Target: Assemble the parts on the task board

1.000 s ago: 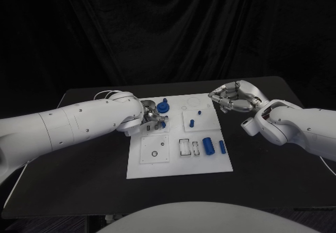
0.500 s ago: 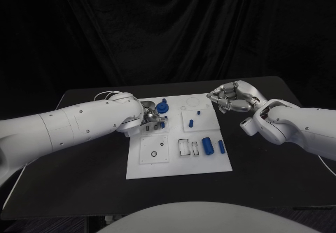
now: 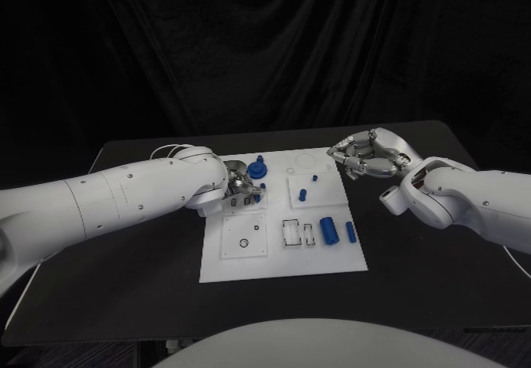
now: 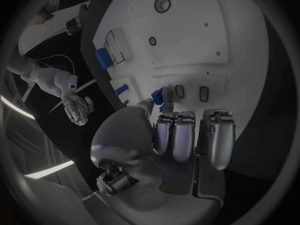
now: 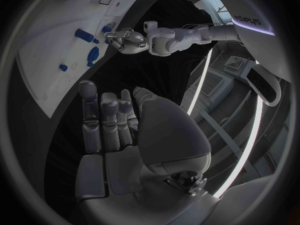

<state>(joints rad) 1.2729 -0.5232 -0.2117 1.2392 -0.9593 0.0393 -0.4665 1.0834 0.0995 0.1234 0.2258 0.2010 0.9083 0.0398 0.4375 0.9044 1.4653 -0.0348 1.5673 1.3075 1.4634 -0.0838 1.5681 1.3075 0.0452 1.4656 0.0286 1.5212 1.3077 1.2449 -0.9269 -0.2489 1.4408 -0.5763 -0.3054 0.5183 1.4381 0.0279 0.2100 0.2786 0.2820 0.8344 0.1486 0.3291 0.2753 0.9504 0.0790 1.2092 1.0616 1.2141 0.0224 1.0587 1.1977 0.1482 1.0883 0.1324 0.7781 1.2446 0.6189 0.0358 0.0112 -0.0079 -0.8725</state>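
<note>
The white task board lies in the middle of the black table. My left hand hovers over its far left section and pinches a small blue part between thumb and a finger. In the left wrist view that blue part sits just left of two small rectangular slots. My right hand hangs beyond the board's far right corner, fingers loosely apart, holding nothing. In its own wrist view the right hand is bare.
On the board a blue knob-shaped part stands beside the left hand. Two small blue pegs sit on the far right plate. A blue cylinder and a slim blue piece lie near right. A black ring marks the near left plate.
The right hand has stayed in place. The left hand still holds the small blue part over the same spot.
</note>
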